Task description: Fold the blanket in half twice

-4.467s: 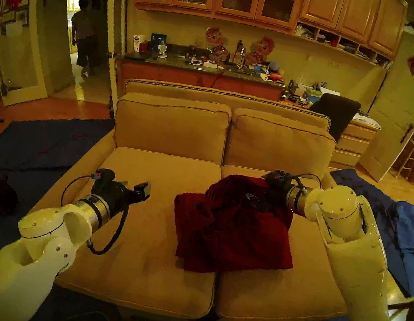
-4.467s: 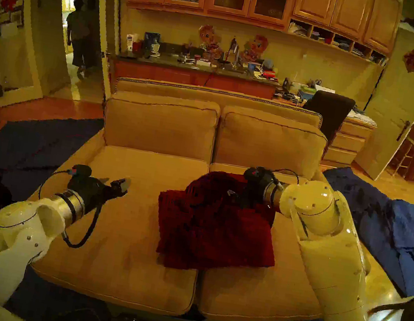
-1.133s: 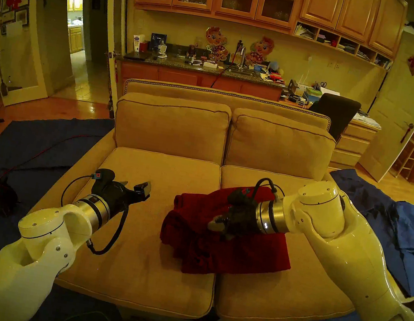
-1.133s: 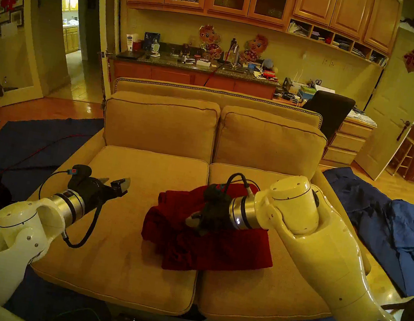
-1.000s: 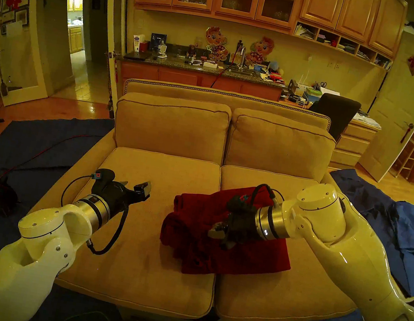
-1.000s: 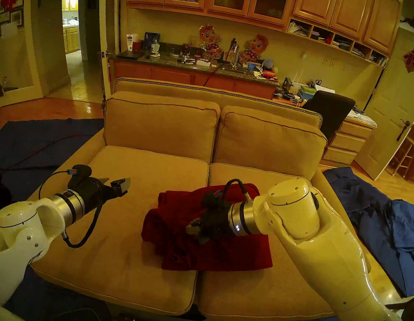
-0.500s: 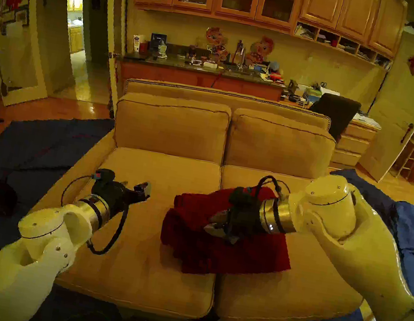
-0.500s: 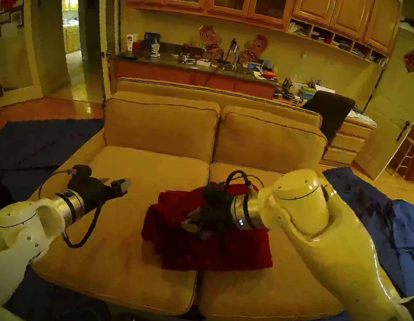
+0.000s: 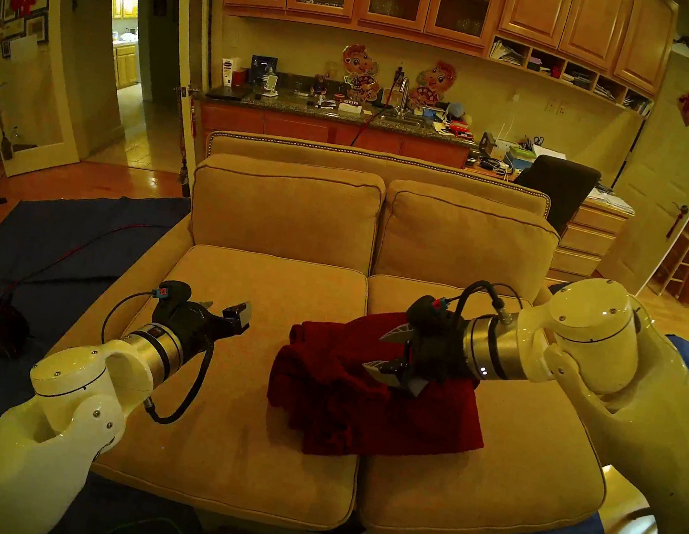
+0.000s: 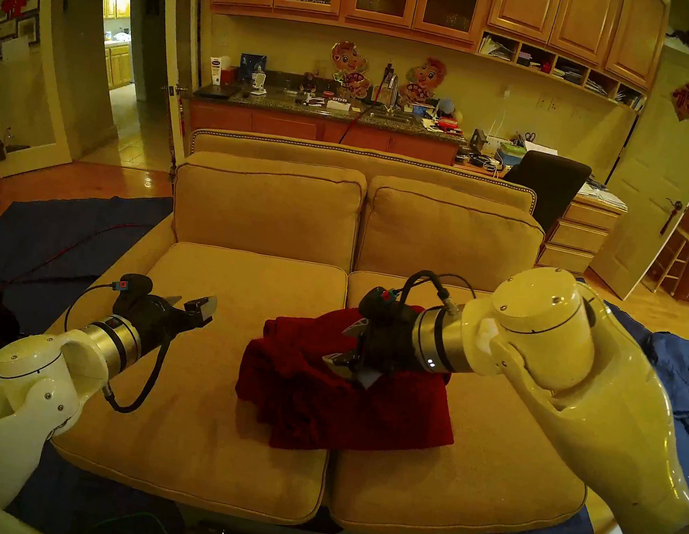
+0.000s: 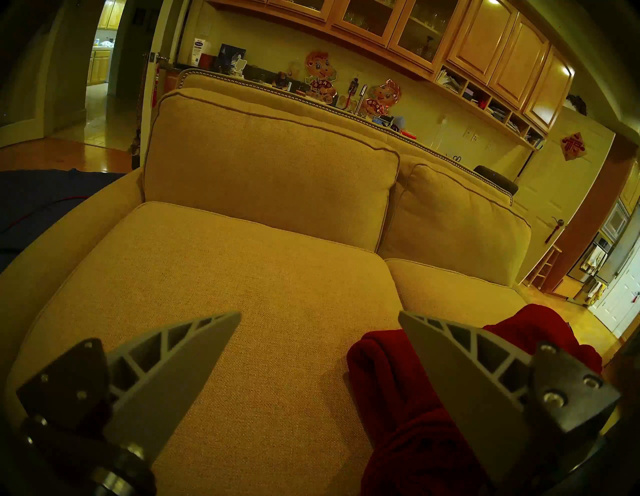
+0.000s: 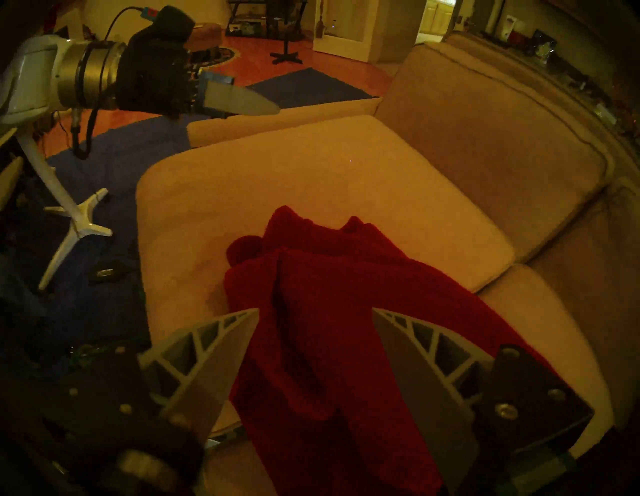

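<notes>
1. Since half a second ago the right gripper (image 9: 387, 351) has risen off the blanket (image 9: 422, 418) and pulled back toward the sofa's right side — its fingers (image 12: 221, 350) are spread wide with nothing between them.
2. Blanket: a rumpled, partly folded heap on the sofa (image 9: 240, 446), straddling the seam between the two seat cushions, mostly on the right one, nearer the front edge than the back; its left edge is bunched into rolls.
3. Right gripper hovers just above the heap's back part, clear of the cloth.
4. Left gripper (image 9: 230, 315) hangs over the left cushion, well apart from the blanket — released, empty, unchanged.
5. Blue cloth (image 9: 43, 236) covers the floor on both sides.
</notes>
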You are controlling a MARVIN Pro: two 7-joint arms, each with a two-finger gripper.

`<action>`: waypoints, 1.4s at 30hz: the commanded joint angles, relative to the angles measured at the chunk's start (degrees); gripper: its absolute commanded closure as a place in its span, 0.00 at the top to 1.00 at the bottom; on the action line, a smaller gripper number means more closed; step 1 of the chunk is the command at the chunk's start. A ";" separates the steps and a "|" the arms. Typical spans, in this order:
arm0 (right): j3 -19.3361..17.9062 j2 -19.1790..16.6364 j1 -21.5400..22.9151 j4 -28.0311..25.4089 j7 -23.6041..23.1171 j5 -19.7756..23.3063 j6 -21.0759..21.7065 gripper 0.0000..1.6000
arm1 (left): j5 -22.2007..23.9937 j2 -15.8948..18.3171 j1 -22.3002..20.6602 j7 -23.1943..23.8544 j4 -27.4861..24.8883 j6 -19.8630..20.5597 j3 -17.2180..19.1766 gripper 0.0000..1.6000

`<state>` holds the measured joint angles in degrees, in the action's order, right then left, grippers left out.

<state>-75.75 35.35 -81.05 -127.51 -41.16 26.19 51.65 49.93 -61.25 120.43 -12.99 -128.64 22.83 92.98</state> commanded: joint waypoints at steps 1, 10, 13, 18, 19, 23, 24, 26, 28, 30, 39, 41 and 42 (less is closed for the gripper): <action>-8.99 0.08 -5.46 1.54 4.28 2.80 -4.54 0.85 | -0.01 0.12 -0.20 0.09 -0.42 0.02 0.10 1.00; -17.15 1.11 -10.38 9.90 11.42 3.16 -7.26 0.93 | -0.02 0.08 -0.21 0.08 -0.37 -0.02 0.08 1.00; -19.86 1.36 -12.74 12.27 13.12 3.57 -8.46 0.96 | -0.03 0.07 -0.21 0.09 -0.37 -0.02 0.08 1.00; -23.51 2.60 -15.51 14.30 15.29 4.11 -10.71 0.96 | -0.03 0.06 -0.22 0.09 -0.37 -0.02 0.08 1.00; -26.36 3.57 -17.72 13.99 15.40 4.26 -11.55 0.96 | -0.03 0.06 -0.22 0.09 -0.37 -0.02 0.08 1.00; -29.66 5.75 -20.08 14.74 16.98 4.83 -14.24 0.96 | -0.04 0.05 -0.22 0.09 -0.37 -0.02 0.08 1.00; -30.58 6.48 -20.73 15.01 17.25 5.24 -15.06 0.97 | -0.04 0.05 -0.22 0.09 -0.37 -0.02 0.08 1.00; -33.19 7.99 -22.63 15.07 17.45 5.63 -16.46 0.97 | -0.04 0.05 -0.22 0.10 -0.37 -0.01 0.08 1.00; -34.47 9.20 -23.57 15.39 17.77 5.64 -17.71 0.97 | -0.04 0.05 -0.22 0.10 -0.37 -0.01 0.08 1.00; -36.40 10.94 -25.04 15.39 17.78 6.08 -19.17 0.97 | -0.05 0.05 -0.22 0.10 -0.38 -0.01 0.08 1.00; -43.78 17.56 -31.30 12.69 15.96 5.64 -26.66 1.00 | -0.05 0.06 -0.21 0.12 -0.41 0.03 0.10 1.00; -45.15 19.14 -32.89 11.85 15.09 5.32 -28.75 1.00 | -0.05 0.06 -0.21 0.12 -0.43 0.04 0.11 1.00; -45.92 20.11 -33.87 11.28 14.82 5.05 -29.84 1.00 | -0.05 0.07 -0.21 0.12 -0.43 0.05 0.11 1.00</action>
<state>-116.53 49.65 -109.12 -113.33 -24.40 32.28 27.54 49.90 -61.34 120.43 -12.97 -128.61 22.83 92.98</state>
